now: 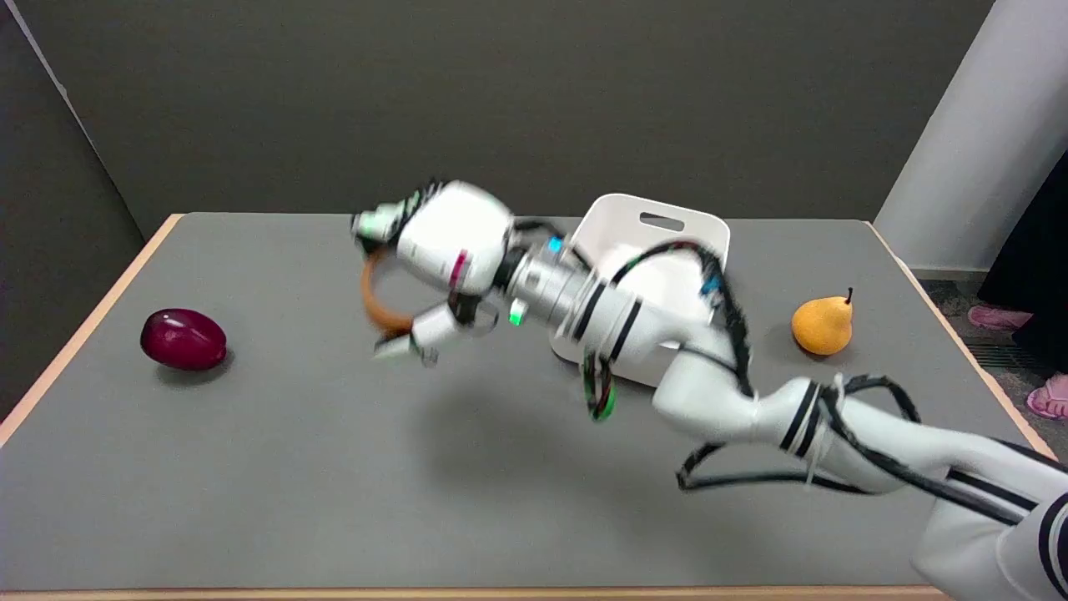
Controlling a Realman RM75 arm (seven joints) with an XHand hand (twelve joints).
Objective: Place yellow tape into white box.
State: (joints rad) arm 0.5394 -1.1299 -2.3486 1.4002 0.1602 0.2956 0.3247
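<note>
Right hand [434, 275] grips yellow tape [377, 299] — lifted (blurred) | white box [659, 225] right of it — placing not yet done

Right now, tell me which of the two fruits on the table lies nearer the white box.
The yellow-orange pear, lying just right of the white box. The dark red plum sits far off near the table's left edge, beyond the right hand and its tape ring.
</note>
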